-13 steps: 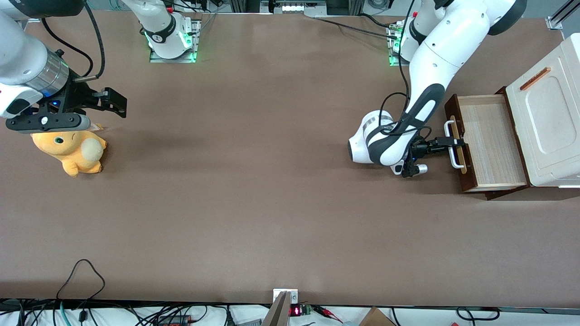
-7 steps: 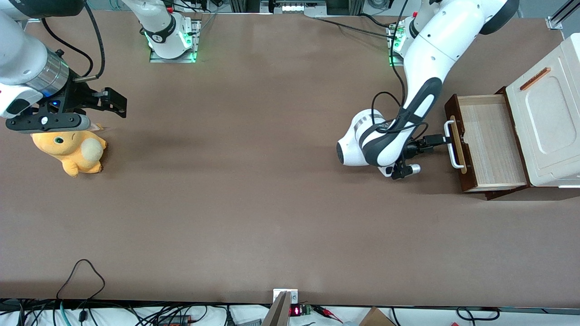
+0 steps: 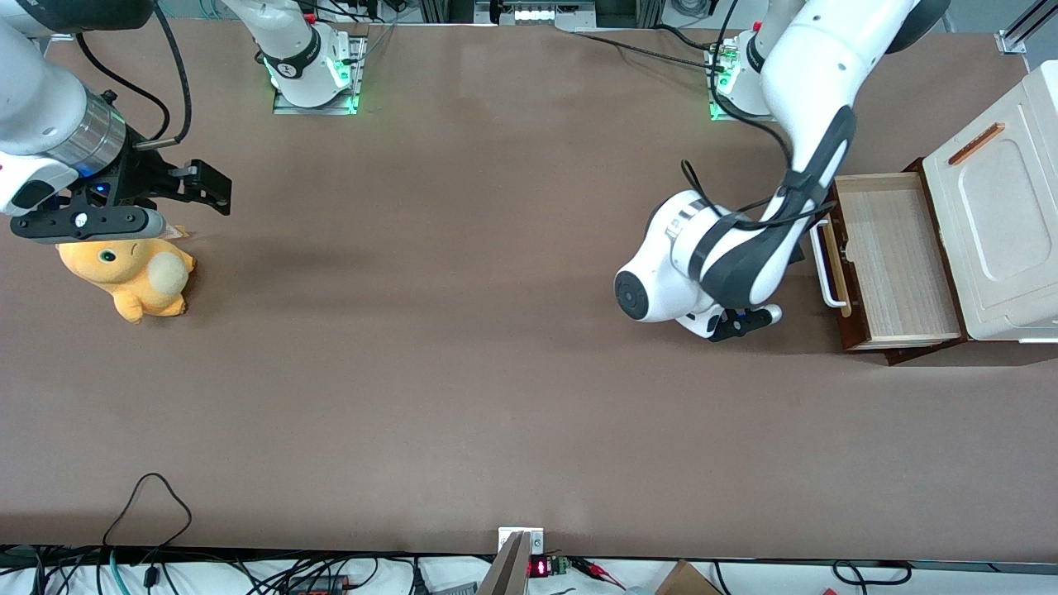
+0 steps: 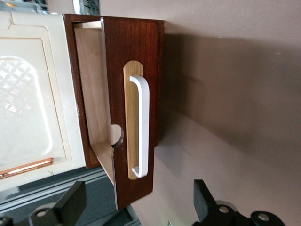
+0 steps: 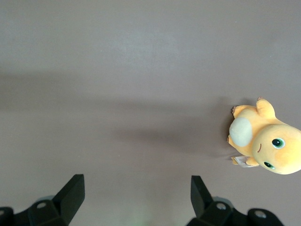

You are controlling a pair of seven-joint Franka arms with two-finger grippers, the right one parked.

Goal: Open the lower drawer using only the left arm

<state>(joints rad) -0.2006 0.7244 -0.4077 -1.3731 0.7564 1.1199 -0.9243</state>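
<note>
Gripper (image 4: 136,207) cut off by frame edge; lower drawer (image 3: 897,260) rear hidden under cabinet (image 3: 996,223).

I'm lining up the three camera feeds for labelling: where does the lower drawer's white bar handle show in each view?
Front view: the white bar handle runs along the pulled-out lower drawer, beside the left arm.
Left wrist view: the handle sits on the tan strip, with the open gripper apart from it.
Right wrist view: not in it.
Shared landmark: the white cabinet top.
</note>
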